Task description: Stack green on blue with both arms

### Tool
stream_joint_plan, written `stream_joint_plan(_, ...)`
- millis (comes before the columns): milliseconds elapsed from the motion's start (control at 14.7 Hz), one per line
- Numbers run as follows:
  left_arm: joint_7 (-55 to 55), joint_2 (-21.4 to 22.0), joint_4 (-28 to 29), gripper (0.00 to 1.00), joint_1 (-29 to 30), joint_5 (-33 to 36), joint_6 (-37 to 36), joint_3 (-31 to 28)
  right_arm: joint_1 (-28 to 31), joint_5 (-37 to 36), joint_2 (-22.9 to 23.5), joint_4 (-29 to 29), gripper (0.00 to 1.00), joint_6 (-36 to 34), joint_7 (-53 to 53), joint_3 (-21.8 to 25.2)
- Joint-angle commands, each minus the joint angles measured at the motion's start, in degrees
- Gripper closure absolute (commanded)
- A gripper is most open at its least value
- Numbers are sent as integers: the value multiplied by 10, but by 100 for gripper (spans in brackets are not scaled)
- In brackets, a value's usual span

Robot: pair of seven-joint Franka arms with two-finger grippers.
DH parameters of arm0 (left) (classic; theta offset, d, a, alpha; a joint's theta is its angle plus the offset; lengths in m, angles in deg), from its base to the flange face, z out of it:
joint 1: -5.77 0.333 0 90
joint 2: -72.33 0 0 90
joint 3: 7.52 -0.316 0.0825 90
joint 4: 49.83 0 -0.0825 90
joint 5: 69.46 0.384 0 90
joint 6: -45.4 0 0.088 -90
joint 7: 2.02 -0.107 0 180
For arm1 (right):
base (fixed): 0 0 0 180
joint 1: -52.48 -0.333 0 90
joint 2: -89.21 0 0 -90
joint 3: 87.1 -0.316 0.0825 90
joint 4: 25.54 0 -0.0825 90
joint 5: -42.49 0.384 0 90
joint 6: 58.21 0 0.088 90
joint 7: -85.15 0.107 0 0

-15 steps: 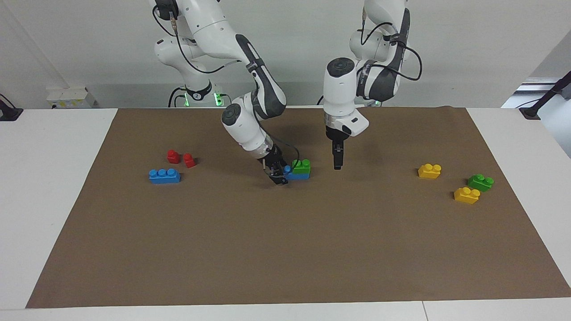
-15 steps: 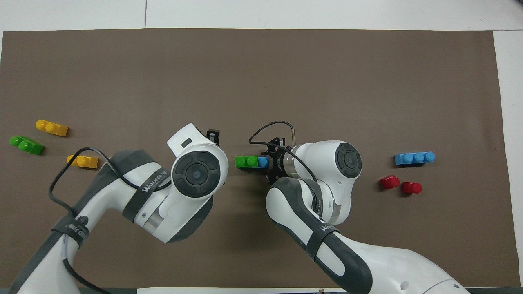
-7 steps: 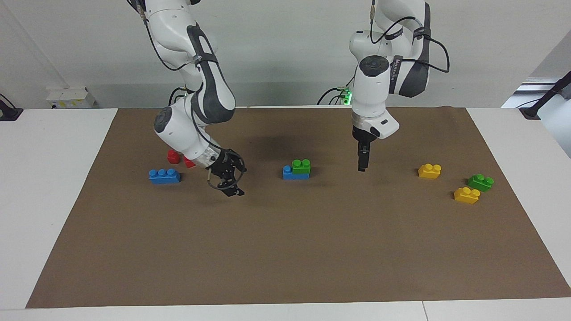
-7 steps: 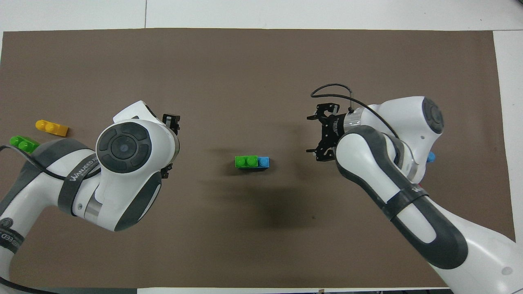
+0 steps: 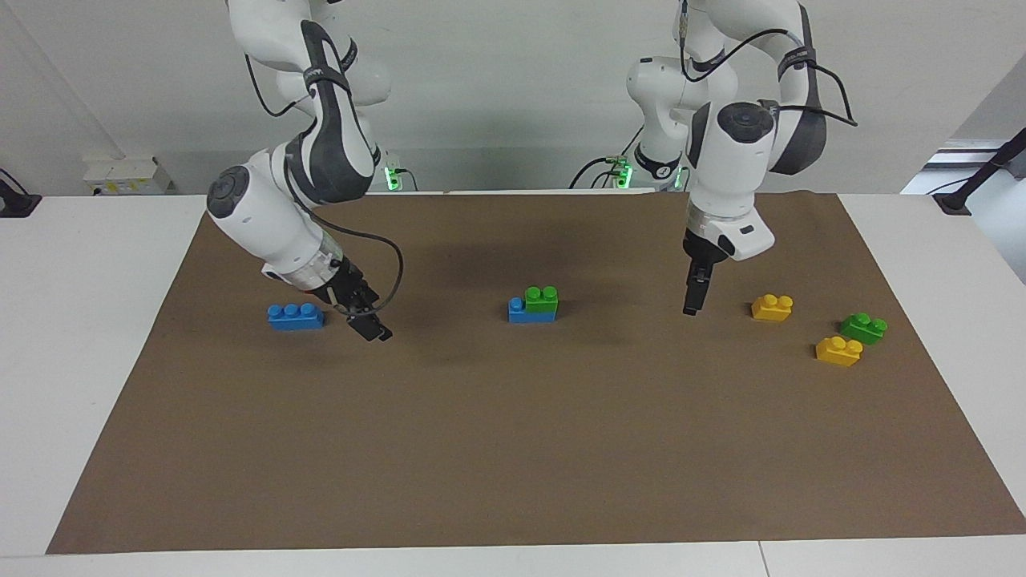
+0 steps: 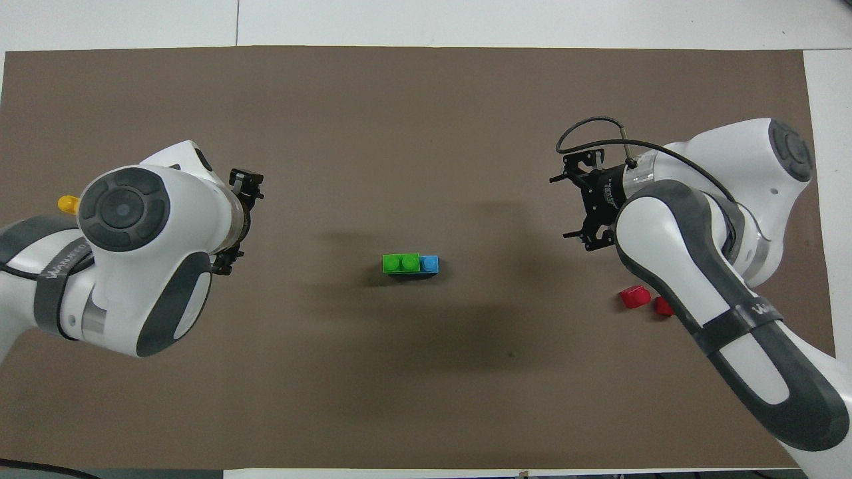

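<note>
Green brick point(image 5: 542, 299) sits stacked on the blue brick point(image 5: 519, 311) mid-mat, covering two studs at the left arm's end; one blue stud shows at the right arm's end. Their long axes run from one arm's end of the surface to the other. Both grippers hang over bare mat, jaws spread wide, holding nothing: left gripper point(image 5: 691, 308), right gripper point(image 5: 373, 328). Only the overhead view shows the red bricks point(image 6: 634, 296); only the facing view shows the spare blue brick point(image 5: 296, 316).
</note>
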State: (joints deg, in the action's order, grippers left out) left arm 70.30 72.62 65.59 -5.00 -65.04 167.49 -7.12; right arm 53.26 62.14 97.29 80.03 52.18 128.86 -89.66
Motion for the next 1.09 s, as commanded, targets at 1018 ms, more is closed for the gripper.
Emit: stream_joint_plan(1018,-647,26,-131,0,86,-22,-210,0,51,-197,-126,-93,0,-186,-432,-9)
